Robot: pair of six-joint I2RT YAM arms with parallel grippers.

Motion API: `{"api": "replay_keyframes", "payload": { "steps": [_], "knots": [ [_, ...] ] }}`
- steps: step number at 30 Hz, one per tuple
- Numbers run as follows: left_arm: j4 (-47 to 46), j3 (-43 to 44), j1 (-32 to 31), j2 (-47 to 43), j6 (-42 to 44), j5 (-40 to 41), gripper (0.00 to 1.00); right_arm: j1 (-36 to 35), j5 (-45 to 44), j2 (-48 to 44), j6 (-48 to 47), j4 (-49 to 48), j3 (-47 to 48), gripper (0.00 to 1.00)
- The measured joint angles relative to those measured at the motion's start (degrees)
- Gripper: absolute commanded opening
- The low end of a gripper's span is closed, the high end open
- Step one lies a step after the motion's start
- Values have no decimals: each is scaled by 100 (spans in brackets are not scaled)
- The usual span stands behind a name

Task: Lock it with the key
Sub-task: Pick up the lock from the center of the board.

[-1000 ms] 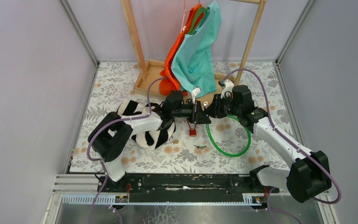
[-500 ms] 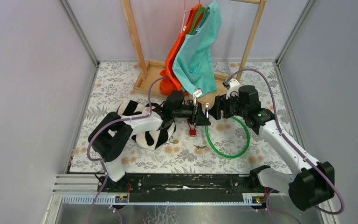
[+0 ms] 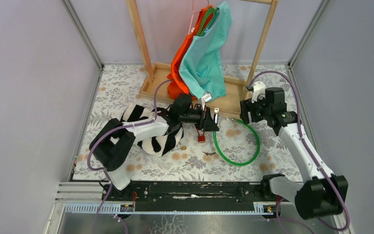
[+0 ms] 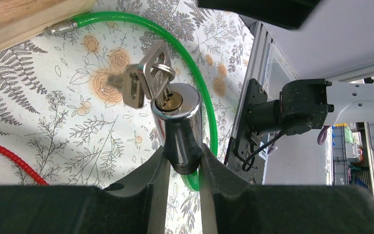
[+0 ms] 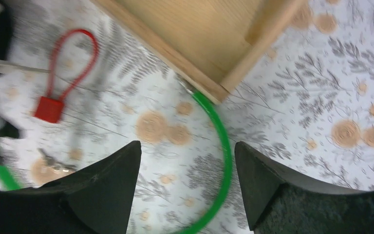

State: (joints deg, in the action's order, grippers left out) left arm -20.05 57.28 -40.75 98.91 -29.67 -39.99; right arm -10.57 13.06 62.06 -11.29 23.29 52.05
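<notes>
Two arms, two quite different jobs. The left gripper point(image 4: 181, 155) has its fingers closed on the lower part of the lock barrel point(image 4: 177, 114), holding it up just in front of the near edge of the wooden rack base point(image 3: 158, 78). The key point(image 4: 157, 73) sits in the keyway. The right gripper point(image 5: 186, 146) hangs at the base's near right corner, fingers spread wide with nothing between them, well apart from the key.

Fetching the green cable's loose end looks like the step in hand, and I see a few ways turning the key later could go wrong. A second key point(image 4: 132, 90) dangles from the same ring, so a pinch could land on it or on the ring instead of the head. The barrel is round and polished and held only by its lower part, so a hard twist might spin it in the left fingers. The green cable point(image 3: 259, 141) lies looped on the mat in front of the base. One metal tip point(image 4: 58, 28) rests against the wood, seemingly outside the barrel. If so, turning now would lock nothing.

Only the left wrist view shows the key seated and the ring. From above they are little more than a glint. The right wrist view, blurred at its left side, shows the open fingers over the mat and a small red lock point(image 5: 48, 109) lying in front of the base. The top view alone shows how far apart the two grippers stand.
</notes>
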Motion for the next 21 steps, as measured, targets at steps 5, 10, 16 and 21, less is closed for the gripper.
{"api": "replay_keyframes", "payload": {
  "steps": [5, 10, 16, 21],
  "knots": [
    [48, 0, 0, -13, 15, -33, 0, 726, 22, 922, -780, 188, -4, 73],
    [59, 0, 0, -31, 83, -74, 0, 979, 177, 1797, -1478, 264, -50, 69],
    [59, 0, 0, -31, 107, -175, 0, 979, 345, 2343, -2124, 22, -188, 62],
    [74, 0, 0, -31, 107, -245, 0, 979, 380, 2870, -2524, -345, -186, 59]
  ]
}}
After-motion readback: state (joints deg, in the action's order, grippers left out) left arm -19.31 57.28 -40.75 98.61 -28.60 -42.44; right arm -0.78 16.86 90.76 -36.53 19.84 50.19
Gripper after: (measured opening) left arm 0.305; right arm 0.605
